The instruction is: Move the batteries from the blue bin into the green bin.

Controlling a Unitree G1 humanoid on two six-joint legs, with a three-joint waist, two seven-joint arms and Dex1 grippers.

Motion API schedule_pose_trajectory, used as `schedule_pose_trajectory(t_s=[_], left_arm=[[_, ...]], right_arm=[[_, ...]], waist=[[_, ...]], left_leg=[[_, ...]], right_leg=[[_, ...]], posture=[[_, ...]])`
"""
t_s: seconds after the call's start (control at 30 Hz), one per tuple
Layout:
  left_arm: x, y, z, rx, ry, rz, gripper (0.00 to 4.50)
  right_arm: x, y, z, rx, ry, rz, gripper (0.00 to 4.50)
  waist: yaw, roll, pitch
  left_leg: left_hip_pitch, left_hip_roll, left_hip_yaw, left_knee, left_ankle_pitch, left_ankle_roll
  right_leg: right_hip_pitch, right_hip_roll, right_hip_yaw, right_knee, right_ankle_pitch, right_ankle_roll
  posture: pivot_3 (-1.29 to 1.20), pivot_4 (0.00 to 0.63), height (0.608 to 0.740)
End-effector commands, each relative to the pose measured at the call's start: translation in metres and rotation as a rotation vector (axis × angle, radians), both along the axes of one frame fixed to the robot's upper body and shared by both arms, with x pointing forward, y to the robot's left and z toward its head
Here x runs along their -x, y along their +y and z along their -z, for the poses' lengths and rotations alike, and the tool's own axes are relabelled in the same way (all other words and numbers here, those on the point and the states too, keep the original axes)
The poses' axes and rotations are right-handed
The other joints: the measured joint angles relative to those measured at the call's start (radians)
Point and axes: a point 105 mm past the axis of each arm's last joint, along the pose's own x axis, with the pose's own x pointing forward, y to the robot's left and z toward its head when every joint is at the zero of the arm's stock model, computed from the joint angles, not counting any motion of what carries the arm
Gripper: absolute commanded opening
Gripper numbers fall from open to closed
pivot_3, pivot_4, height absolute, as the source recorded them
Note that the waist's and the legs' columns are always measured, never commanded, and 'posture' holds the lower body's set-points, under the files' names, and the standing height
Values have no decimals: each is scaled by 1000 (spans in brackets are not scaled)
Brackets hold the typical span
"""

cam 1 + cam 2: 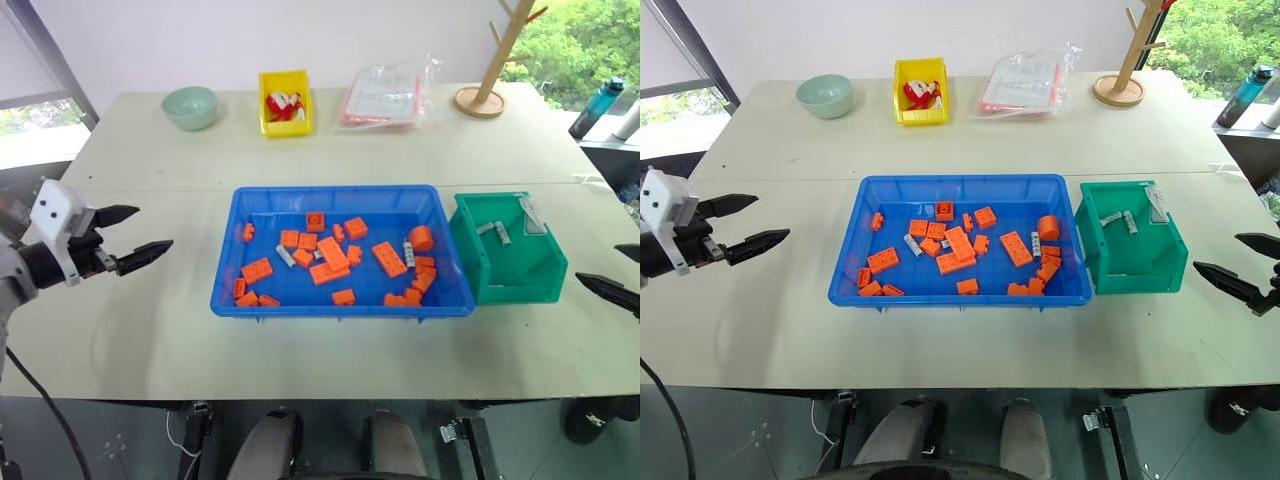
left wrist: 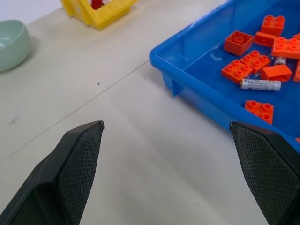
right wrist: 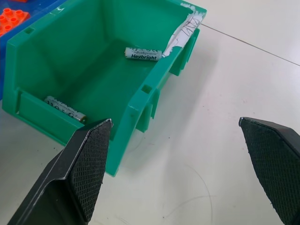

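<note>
The large shallow blue plastic bin (image 1: 228,262) has glossy, smooth walls, and the small studded orange plastic blocks (image 1: 329,258) in it look smooth with a slight sheen. The deeper teal-green plastic bin (image 3: 140,101) is smooth and semi-glossy, holding silvery metallic batteries (image 3: 143,53) with printed wrappers. The pale tabletop (image 1: 150,330) looks matt, and the black gripper finger pads (image 2: 80,164) show a fine, rough crosshatched texture.

Blue bin (image 1: 340,305), orange blocks (image 1: 330,255), silver-grey batteries (image 2: 260,84), teal-green bin (image 3: 140,93), seemingly white-labelled.

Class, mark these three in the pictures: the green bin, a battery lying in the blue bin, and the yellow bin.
green bin (image 1: 548,272): left eye view, its outer right wall.
battery (image 2: 260,84): left wrist view, middle of the cylinder.
yellow bin (image 1: 285,127): left eye view, near front wall.
</note>
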Motion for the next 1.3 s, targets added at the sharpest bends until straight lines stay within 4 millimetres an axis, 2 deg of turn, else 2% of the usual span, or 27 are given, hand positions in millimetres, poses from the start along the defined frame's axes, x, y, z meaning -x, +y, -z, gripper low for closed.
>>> schedule_pose_trajectory(t_s=[0.03, 0.47, 0.63, 0.73, 0.87, 1.03, 1.2, 1.27, 1.3], left_arm=[[3, -1, -13, -12, -56, 4, 4500], [3, -4, -8, 7, -24, 11, 4500], [6, -20, -7, 54, -28, 56, 4500], [12, -33, -4, 53, -16, 98, 4500], [19, -53, -13, 77, -4, 186, 4500], [28, -72, -18, 50, 27, 298, 4500], [34, -78, -12, -27, 64, 373, 4500], [34, -77, -11, -40, 70, 383, 4500], [31, -75, -10, -52, 70, 381, 4500]], right_arm=[[-3, 4, -8, 16, -39, -10, 4478], [-9, 5, -8, 2, -49, 11, 4478], [-21, 14, -27, 10, -86, -36, 4478], [-27, 30, -38, 25, -96, -110, 4478], [-43, 71, -54, 25, -121, -267, 4478], [-65, 162, -69, 27, -141, -532, 4478], [-92, 238, -66, 2, -87, -615, 4478], [-98, 258, -65, -10, -71, -623, 4478], [-100, 275, -61, -33, -44, -644, 4478]], waist=[[0, 0, 0], [-2, 0, 0], [-3, 0, 0], [-3, 0, 0], [-4, 0, 0], [-11, 1, 0], [-22, 1, 1], [-20, 1, 1], [-20, 0, 1]], left_leg=[[0, 0, 0, 0, 0, 0], [0, 0, 0, 0, 0, 0], [0, 0, 0, 0, 0, 0], [0, 0, 0, 0, 0, 0], [0, 1, 0, 0, 0, 0], [0, 2, 0, 0, 0, 0], [-1, 1, -1, 0, 0, 0], [-2, 1, -2, 0, 0, 0], [-2, 0, -3, 0, 0, 0]], right_leg=[[0, 0, 0, 0, 0, 0], [0, 0, 0, 0, 0, 0], [0, 0, 0, 0, 0, 0], [0, 0, 0, 0, 0, 0], [0, 0, 0, 0, 0, 0], [-1, 1, 0, 0, 0, 0], [-2, 1, 0, 0, 0, 0], [-3, 0, 0, 0, 0, 0], [-3, 0, 0, 0, 0, 0]], posture=[[0, 150, 719], [0, 150, 719], [0, 150, 719], [0, 150, 719], [0, 150, 719], [0, 150, 719], [0, 150, 719], [0, 150, 719], [0, 150, 719]])
